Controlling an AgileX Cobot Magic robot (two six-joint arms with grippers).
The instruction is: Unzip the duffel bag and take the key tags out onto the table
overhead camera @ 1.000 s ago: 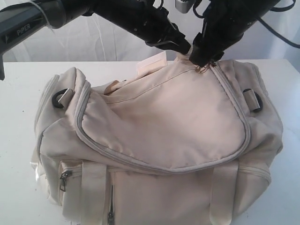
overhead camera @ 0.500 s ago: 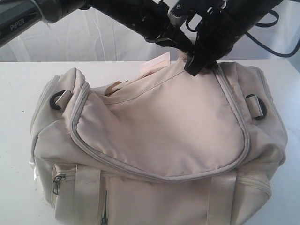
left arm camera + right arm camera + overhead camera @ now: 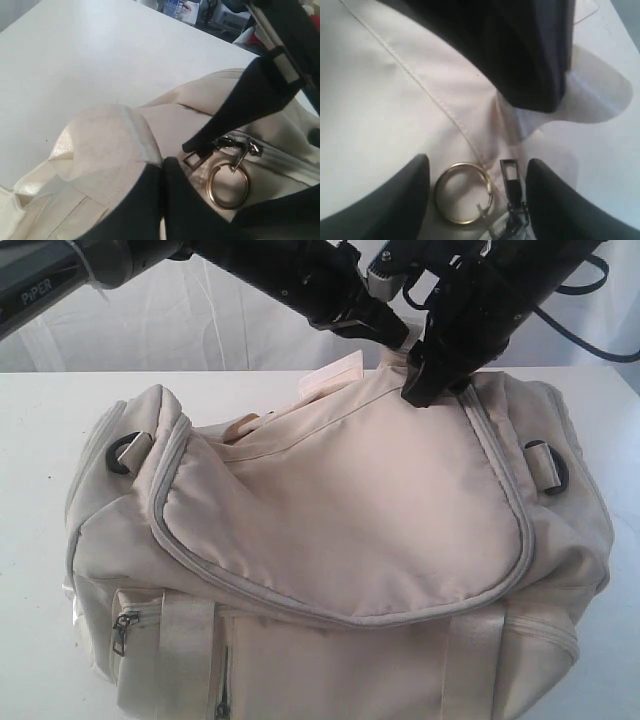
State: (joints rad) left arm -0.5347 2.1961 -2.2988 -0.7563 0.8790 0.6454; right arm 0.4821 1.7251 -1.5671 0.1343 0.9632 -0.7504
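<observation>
The cream duffel bag (image 3: 340, 510) lies on the white table (image 3: 40, 420) with its grey-piped flap shut. At the bag's back top, my left gripper (image 3: 392, 343) is shut, pinching a cream fabric tab (image 3: 105, 150) at the zip's end. In the left wrist view its fingers (image 3: 145, 200) press together. My right gripper (image 3: 418, 390) stands open just beside it. Between its fingers (image 3: 410, 200) lie the gold ring (image 3: 464, 192) and the black zip pull (image 3: 510, 175); both also show as ring (image 3: 227, 185) and pull (image 3: 197, 157). The key tags are hidden.
A pale paper hang tag (image 3: 330, 375) sticks up behind the flap. Black strap rings sit at the bag's left end (image 3: 125, 452) and right end (image 3: 553, 468). A front pocket zip pull (image 3: 122, 628) hangs low left. White curtain hangs behind the table.
The bag's left end has shifted left and down. My right gripper has settled over the gold ring, which showed beside it a second ago and is now covered in the exterior view.
</observation>
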